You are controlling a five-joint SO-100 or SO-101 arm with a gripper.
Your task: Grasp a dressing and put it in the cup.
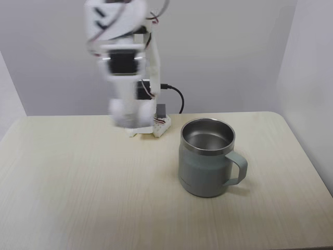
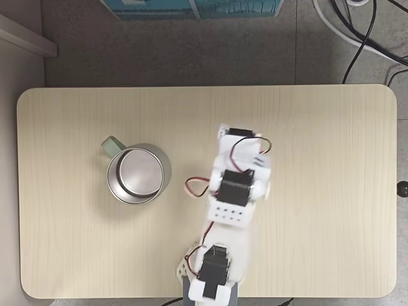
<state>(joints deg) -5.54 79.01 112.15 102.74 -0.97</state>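
The cup [image 1: 207,161] is a squat grey-green mug with a steel rim. It stands upright right of centre on the table, handle toward the front right, and its interior looks empty. From above the cup [image 2: 121,191] sits left of the arm [image 2: 233,191]. My gripper [image 1: 126,115] hangs blurred with motion, pointing down, left of the cup and in front of the arm's base. A rounded white blur sits at its lower end. I cannot tell whether that is the dressing or the fingers. The dressing is otherwise hidden.
The arm's base [image 1: 158,126] stands at the table's back edge with a black cable [image 1: 178,97] behind it. The light wooden table [image 1: 78,182] has rounded corners. Walls close off the back and sides. Floor cables [image 2: 357,38] run beyond the table.
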